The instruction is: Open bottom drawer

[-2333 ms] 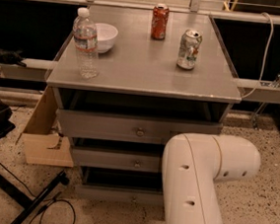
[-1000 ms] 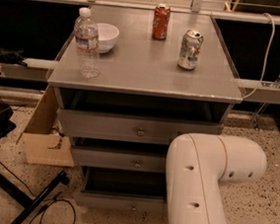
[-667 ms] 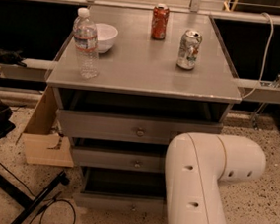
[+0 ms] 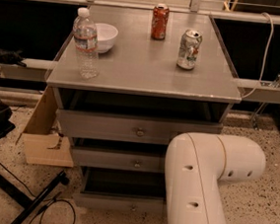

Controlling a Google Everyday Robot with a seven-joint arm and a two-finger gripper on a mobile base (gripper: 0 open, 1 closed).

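Observation:
The grey cabinet (image 4: pixel 142 84) has three drawers with small round knobs. The bottom drawer (image 4: pixel 116 201) is the lowest, with its knob (image 4: pixel 132 207) at the centre. A dark gap shows above its front panel, and the front stands slightly forward of the two above. My white arm (image 4: pixel 200 184) fills the lower right and covers the right part of the lower drawers. My gripper is out of view, hidden below or behind the arm.
On the cabinet top stand a water bottle (image 4: pixel 86 44), a white bowl (image 4: pixel 103 36), a red can (image 4: pixel 159 21) and a silver can (image 4: pixel 188 50). A cardboard box (image 4: pixel 43 139) sits on the floor at left, next to a black stand leg with a cable (image 4: pixel 32 202).
The white arm has shifted slightly to the right compared with the earliest frame. The bottom drawer is slightly further out, and the things on top look unchanged.

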